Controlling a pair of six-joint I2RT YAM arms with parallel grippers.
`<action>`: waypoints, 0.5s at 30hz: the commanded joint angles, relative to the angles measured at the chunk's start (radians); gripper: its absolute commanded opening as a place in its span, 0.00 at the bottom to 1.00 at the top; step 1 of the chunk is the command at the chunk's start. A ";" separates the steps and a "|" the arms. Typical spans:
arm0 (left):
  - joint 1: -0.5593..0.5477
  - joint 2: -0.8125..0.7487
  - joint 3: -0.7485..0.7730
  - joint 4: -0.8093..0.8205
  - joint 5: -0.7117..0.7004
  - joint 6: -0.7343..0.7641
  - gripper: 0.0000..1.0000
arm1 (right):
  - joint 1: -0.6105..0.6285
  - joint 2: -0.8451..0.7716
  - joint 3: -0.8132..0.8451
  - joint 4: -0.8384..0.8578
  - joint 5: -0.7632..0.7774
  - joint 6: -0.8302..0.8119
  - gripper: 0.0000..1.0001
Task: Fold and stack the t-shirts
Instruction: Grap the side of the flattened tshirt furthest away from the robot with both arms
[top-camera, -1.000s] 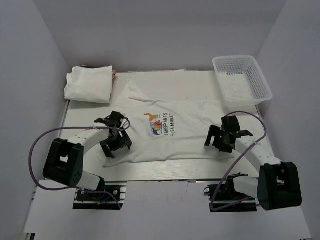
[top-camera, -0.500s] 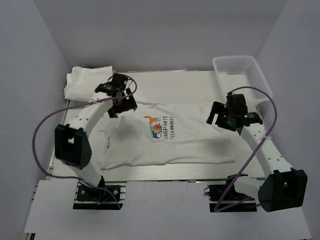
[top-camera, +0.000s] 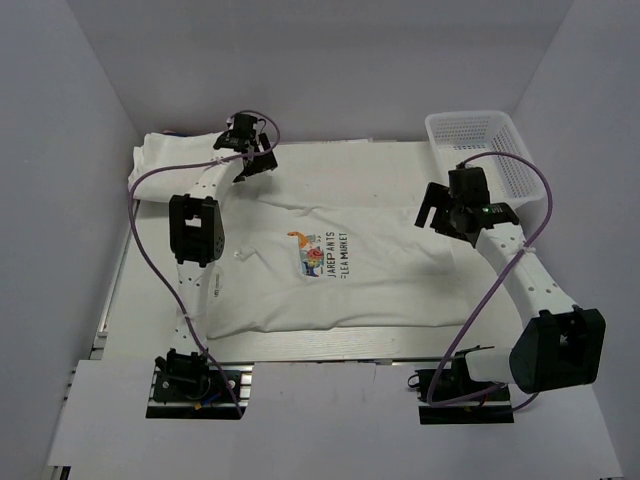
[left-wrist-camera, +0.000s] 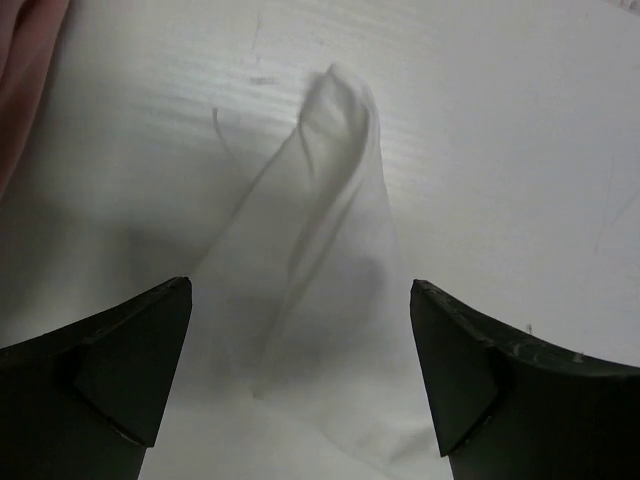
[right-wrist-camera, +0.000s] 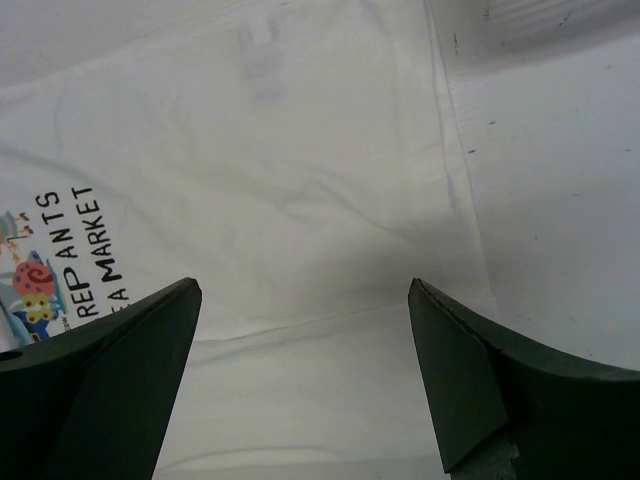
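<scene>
A white t-shirt (top-camera: 360, 270) with a colourful print and dark lettering (top-camera: 322, 250) lies spread flat in the middle of the table. A folded white t-shirt bundle (top-camera: 170, 168) rests at the back left. My left gripper (top-camera: 252, 160) hovers open over the shirt's far-left sleeve; in the left wrist view the sleeve tip (left-wrist-camera: 335, 180) points away between the open fingers of that gripper (left-wrist-camera: 300, 290), untouched. My right gripper (top-camera: 447, 212) hangs open over the shirt's right side. The right wrist view shows flat cloth (right-wrist-camera: 300, 200) under the right gripper (right-wrist-camera: 303, 287), nothing held.
A white plastic mesh basket (top-camera: 487, 155) stands at the back right, just behind the right gripper. A bit of pink cloth (left-wrist-camera: 25, 60) shows at the left edge of the left wrist view. White walls enclose the table on three sides.
Both arms have reached away from the near edge toward the back. The left gripper went from the shirt's near-left part to its far-left sleeve; the right gripper rose over the right side. Both stayed open.
</scene>
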 joint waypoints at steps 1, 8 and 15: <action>0.021 0.004 -0.031 0.279 0.109 0.054 1.00 | -0.001 0.030 0.059 -0.004 0.033 -0.028 0.90; 0.021 0.122 0.088 0.441 0.123 0.077 1.00 | 0.004 0.076 0.061 -0.009 -0.001 -0.017 0.90; 0.021 0.177 0.073 0.433 0.086 0.113 0.66 | 0.005 0.180 0.091 0.011 0.080 0.023 0.90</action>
